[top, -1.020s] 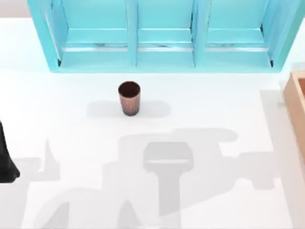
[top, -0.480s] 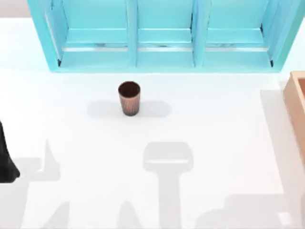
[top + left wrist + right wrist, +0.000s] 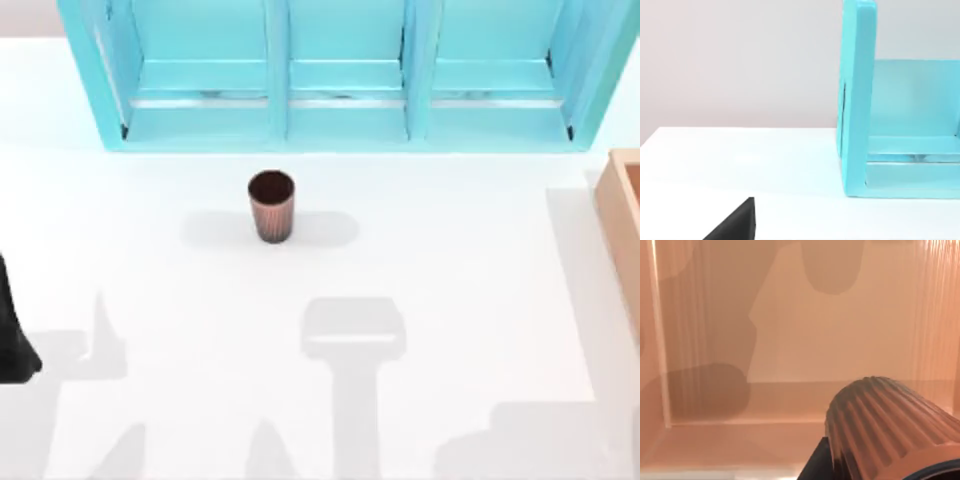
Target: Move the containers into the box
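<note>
Since the earlier top view, our right arm's shadow has withdrawn from the middle of the table to the lower right corner of the frame; the standing cup [image 3: 271, 205] has not shifted.

In the right wrist view, a second ribbed cup [image 3: 885, 427] lies close under the camera, with the tan inner walls of the box [image 3: 805, 340] behind it. A dark part of the right gripper [image 3: 815, 462] sits against the cup's side. We cannot tell whether the fingers are clenched on it or have let go.

Risks, as we judge them: if the cup is let go while tilted or high, it could tip, roll on the box floor, or strike a wall. If the fingers open only partly, the cup could be dragged back out when the arm lifts.

In the top view the box [image 3: 622, 225] is cut by the right edge of the frame. The remaining cup stands upright in the upper middle, just in front of the turquoise shelf unit [image 3: 340, 75] and well apart from the box. The open table [image 3: 450, 260] between them carries nothing but shadows. The shelf close behind the cup limits any approach from that side.

Our left arm [image 3: 12, 335] is parked at the left edge. Its gripper's dark tip [image 3: 735, 225] shows in the left wrist view; we cannot tell its state.
</note>
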